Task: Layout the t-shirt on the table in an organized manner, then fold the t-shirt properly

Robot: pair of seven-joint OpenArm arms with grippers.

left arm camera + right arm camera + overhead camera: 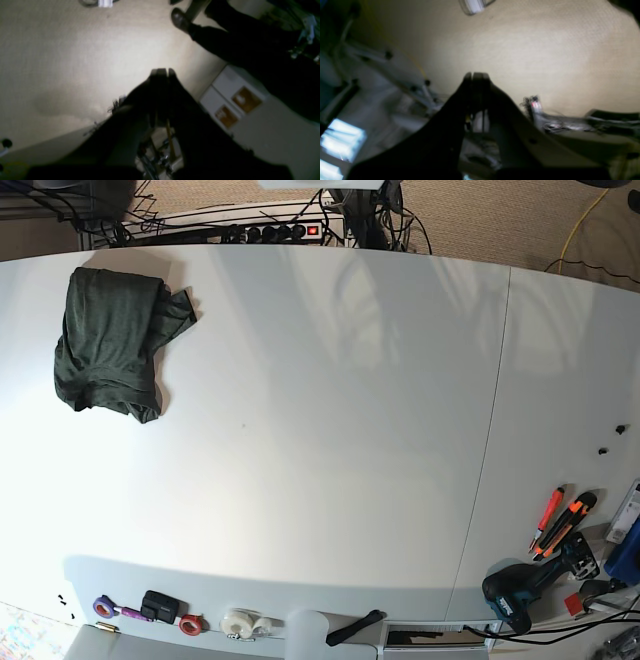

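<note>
Both grippers, left (162, 72) and right (476, 75), are sitting closed, gripping nothing | shirt (108, 340) is lying bunched near table (330, 430) far-left corner | advice: pinch shoulder edges, drag toward centre, spread flat before folding.

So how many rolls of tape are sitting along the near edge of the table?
3, all along the table's near edge at lower left: purple roll, red roll, white roll. Others may be hidden outside the frame.

My two wrist views are dim, blurred and backlit; my base view is bright and sharp, with soft glare toward 12 o'clock.
</note>
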